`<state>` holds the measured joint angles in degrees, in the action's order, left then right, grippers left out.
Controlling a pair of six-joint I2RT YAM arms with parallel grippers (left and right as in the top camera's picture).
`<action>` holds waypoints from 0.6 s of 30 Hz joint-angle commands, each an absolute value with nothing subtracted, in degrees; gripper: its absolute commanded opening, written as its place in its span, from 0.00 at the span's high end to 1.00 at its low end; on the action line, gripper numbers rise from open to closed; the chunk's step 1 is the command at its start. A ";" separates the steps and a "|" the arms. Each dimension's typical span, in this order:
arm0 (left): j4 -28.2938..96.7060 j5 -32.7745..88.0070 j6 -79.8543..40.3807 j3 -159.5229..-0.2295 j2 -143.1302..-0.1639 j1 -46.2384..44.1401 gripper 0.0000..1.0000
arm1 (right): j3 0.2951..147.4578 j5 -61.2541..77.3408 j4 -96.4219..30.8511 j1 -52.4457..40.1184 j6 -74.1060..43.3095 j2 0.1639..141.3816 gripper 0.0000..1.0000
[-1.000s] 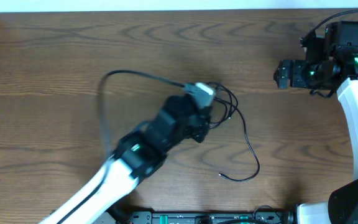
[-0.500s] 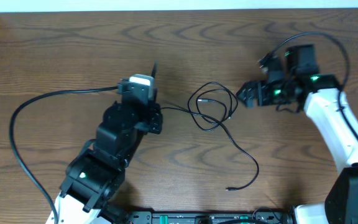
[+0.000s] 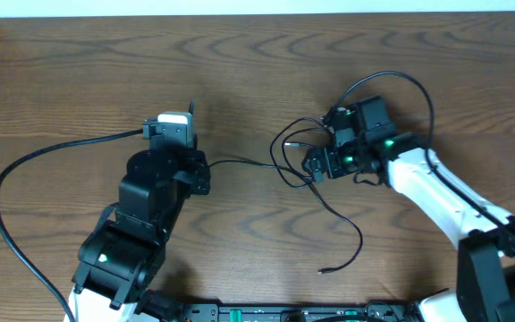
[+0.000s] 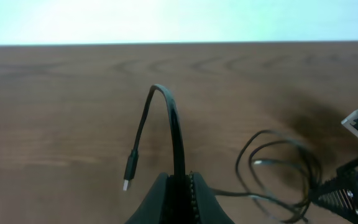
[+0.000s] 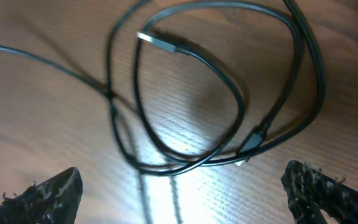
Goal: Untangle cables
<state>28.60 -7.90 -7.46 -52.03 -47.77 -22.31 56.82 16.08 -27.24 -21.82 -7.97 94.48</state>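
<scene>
A thin black cable (image 3: 249,163) runs from my left gripper (image 3: 184,132) to a tangle of loops (image 3: 300,156) at mid-table. Its tail curls down to a plug end (image 3: 325,268). In the left wrist view my left gripper (image 4: 179,185) is shut on the black cable (image 4: 174,124), which arcs up and ends in a USB plug (image 4: 129,174). My right gripper (image 3: 322,148) is open at the tangle's right side. In the right wrist view the open jaws (image 5: 185,196) sit just short of the looped cables (image 5: 229,93). No white cable shows.
The thick black arm cable (image 3: 25,170) loops over the left of the wooden table (image 3: 240,54). The right gripper (image 4: 353,186) shows at the right edge of the left wrist view, beside the tangle (image 4: 278,180). The table's front rail is at the bottom.
My left arm pulled back to the left with the black cable in its jaws, drawing a strand out of the tangle. My right arm moved from the far right to the tangle.
</scene>
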 commanded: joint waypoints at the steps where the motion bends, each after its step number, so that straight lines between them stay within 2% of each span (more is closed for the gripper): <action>1: 30.57 -8.86 -6.96 -52.84 -47.31 -20.95 0.92 | 56.36 7.44 -26.70 -24.21 -9.85 97.82 0.01; 12: 32.80 -8.58 -7.53 -52.84 -47.48 -20.80 0.92 | 56.64 10.68 -23.18 -28.21 -8.82 101.19 0.01; 18: 32.69 -6.44 -8.34 -52.82 -47.57 -20.80 0.92 | 57.08 18.85 -18.50 -29.61 -4.60 101.19 0.01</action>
<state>32.82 -7.42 -7.68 -52.03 -47.79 -21.08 56.51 12.95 -19.99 -28.75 -7.53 101.45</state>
